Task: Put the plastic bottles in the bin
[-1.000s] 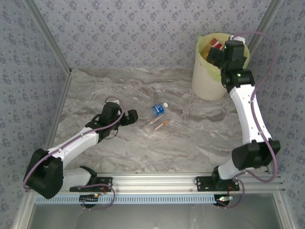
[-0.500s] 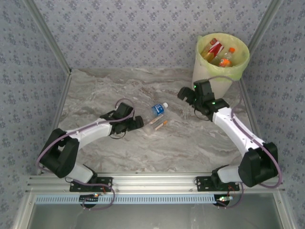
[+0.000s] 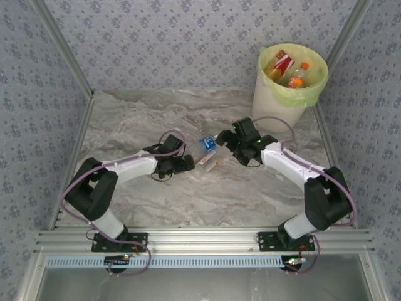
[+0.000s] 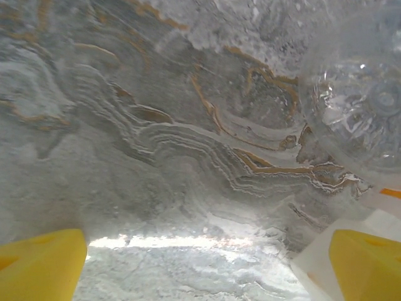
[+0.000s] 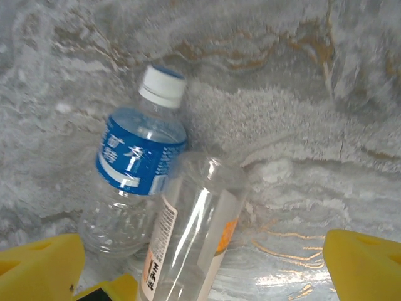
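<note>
Grey-veined marble table (image 3: 156,200), boxed in by blue-patterned walls (image 3: 156,44) on the left, far and right sides, with a metal rail (image 3: 207,238) along the near edge. Tall white bin (image 3: 276,106) in the far right corner, close against the walls, holding several bottles (image 3: 285,66). Mid-table, two more lying touching: a blue-label bottle (image 5: 141,157) and a clear bottle (image 5: 197,232). Left gripper (image 3: 188,164) just left of them, jaws spread wide, empty. Right gripper (image 3: 223,138) just right, jaws likewise wide apart, empty. Bare marble all round, widest at far left and near centre.
</note>
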`<action>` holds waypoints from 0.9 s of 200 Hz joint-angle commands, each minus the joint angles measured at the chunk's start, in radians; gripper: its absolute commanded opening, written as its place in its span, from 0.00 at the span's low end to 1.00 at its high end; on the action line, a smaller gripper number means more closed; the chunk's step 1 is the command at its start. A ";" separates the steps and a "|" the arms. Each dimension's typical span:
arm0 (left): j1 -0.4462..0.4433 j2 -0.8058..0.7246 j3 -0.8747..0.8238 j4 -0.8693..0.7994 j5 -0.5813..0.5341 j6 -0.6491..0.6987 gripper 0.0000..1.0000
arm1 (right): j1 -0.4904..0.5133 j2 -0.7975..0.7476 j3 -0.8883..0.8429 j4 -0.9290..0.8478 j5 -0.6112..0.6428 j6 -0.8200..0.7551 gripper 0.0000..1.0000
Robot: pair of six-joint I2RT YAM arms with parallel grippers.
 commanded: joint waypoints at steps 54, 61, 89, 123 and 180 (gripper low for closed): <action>-0.066 0.057 0.050 -0.024 0.069 -0.029 1.00 | 0.083 0.149 0.003 -0.010 -0.020 0.041 0.97; -0.070 0.062 0.055 -0.024 0.074 -0.027 0.99 | 0.089 0.163 0.013 -0.021 -0.019 0.031 0.96; -0.086 0.076 0.081 -0.032 0.080 -0.007 0.99 | 0.111 0.206 0.044 -0.066 0.025 -0.004 0.89; -0.097 0.084 0.093 -0.027 0.093 0.014 0.99 | 0.118 0.252 0.083 -0.079 0.032 -0.070 0.85; -0.098 0.090 0.094 -0.026 0.093 0.011 0.99 | 0.139 0.333 0.170 -0.179 0.059 -0.178 0.83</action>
